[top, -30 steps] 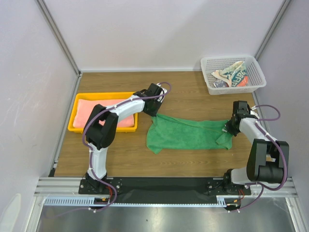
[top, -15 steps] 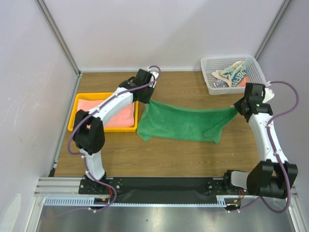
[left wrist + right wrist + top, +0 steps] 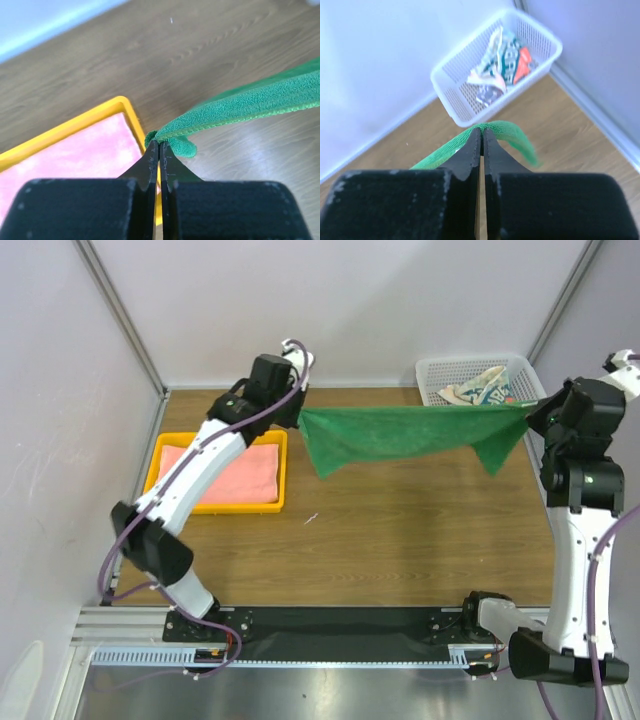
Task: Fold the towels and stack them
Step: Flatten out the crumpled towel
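Both grippers, seen from the top external camera, pinch opposite ends of the plain green cloth towel. The left gripper is clamped on its nine o'clock corner and the right gripper on its three o'clock corner. The towel hangs stretched in the air between them, above the brown wooden table, its lower edge sagging toward six o'clock. Toward nine o'clock on the table sits the yellow plastic tray with the plain salmon-pink cloth towel lying flat inside. At one o'clock stands the white mesh basket, holding the white-and-teal patterned towel in a crumpled heap.

From the left wrist camera, the left gripper has its black fingers pressed together on a bunched corner of the green towel, which runs off toward three o'clock. The yellow tray and pink towel lie below at eight o'clock.

From the right wrist camera, the right gripper is likewise closed tight on a fold of the green towel, which loops over the fingertips. The basket with the patterned towel sits at twelve o'clock, against the wall.
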Controlling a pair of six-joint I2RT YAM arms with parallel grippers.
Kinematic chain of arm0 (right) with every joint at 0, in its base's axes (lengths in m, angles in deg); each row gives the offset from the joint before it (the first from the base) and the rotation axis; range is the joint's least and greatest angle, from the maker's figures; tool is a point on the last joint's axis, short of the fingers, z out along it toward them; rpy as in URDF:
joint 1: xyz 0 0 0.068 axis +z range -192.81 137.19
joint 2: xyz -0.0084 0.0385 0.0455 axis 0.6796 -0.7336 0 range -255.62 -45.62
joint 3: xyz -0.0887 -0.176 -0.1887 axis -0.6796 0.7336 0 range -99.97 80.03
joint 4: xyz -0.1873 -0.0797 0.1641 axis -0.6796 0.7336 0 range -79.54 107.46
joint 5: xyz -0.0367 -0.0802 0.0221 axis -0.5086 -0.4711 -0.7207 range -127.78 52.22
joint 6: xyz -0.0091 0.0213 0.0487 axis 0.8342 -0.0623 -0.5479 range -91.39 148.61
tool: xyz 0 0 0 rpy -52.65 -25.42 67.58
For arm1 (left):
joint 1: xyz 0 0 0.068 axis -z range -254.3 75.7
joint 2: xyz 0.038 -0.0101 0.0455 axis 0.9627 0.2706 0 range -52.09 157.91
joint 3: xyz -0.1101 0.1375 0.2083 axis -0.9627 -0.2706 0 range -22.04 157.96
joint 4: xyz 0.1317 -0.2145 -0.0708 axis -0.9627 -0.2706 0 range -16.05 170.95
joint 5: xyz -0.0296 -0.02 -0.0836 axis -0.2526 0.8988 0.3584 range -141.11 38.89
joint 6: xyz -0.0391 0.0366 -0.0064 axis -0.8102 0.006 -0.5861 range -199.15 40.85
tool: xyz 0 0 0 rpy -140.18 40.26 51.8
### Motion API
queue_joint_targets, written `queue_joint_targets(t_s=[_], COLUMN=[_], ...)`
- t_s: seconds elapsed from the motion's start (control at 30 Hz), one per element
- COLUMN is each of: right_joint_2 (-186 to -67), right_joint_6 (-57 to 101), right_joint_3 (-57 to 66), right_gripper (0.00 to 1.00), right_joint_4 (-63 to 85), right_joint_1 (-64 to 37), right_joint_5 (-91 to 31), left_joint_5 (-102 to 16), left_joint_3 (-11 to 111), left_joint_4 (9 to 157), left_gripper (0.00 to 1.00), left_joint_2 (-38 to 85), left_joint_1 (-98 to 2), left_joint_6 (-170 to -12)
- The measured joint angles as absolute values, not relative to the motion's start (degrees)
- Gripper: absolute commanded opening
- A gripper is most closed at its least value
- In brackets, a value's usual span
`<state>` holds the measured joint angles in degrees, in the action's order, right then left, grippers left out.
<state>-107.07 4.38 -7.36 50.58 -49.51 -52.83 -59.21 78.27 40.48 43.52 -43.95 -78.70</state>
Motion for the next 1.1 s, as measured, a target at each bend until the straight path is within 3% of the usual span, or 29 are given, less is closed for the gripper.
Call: queue_joint_targets(t_s=[0.4,0.6,0.83,1.1], right_joint_2=[-98.1,-94.5,-93.7,-96.0], right_joint_6=[9.6,8.3,5.3,3.8], right_joint_3=[-18.1,-19.1,-3.8,17.9], right_gripper=[0.0,0.0,0.0,0.0], right_joint_4=[60.0,69.5,75.3,67.0], right_joint_1=[-49.7,-49.7,-50.0,-51.5], right_joint_5=[-52.5,-52.2,-51.9,-51.0], left_joint_5=[-55.6,-51.2,-44.1,-41.5], left_joint_3=[70.3,66.6,53.8,41.6], left_joint_4=[39.5,34.9,34.8,43.7], left_gripper=[0.0,0.0,0.0,0.0], left_joint_2=[11.5,6.0,7.3,19.8], left_joint_1=[-41.3,-40.9,-40.9,-40.9], left_joint_6=[-82.2,-84.5,-88.2,-91.2])
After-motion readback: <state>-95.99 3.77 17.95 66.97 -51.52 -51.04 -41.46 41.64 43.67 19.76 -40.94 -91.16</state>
